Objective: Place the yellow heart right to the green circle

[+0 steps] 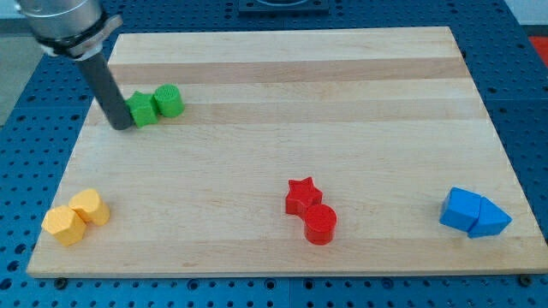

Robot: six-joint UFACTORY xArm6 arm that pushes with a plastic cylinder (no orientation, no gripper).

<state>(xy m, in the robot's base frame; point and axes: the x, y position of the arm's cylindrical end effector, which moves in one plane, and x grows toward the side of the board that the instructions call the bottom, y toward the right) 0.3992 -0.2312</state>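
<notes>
My tip rests on the board at the view's upper left, against the left side of a green star-like block. The green circle touches that block on its right. Two yellow blocks sit touching at the view's lower left, one up and to the right of the other. I cannot tell which of them is the heart. Both lie well below my tip and the green circle.
A red star and a red circle touch at the bottom centre. Two blue blocks touch at the lower right, a blocky one and a triangle. The wooden board lies on a blue pegboard.
</notes>
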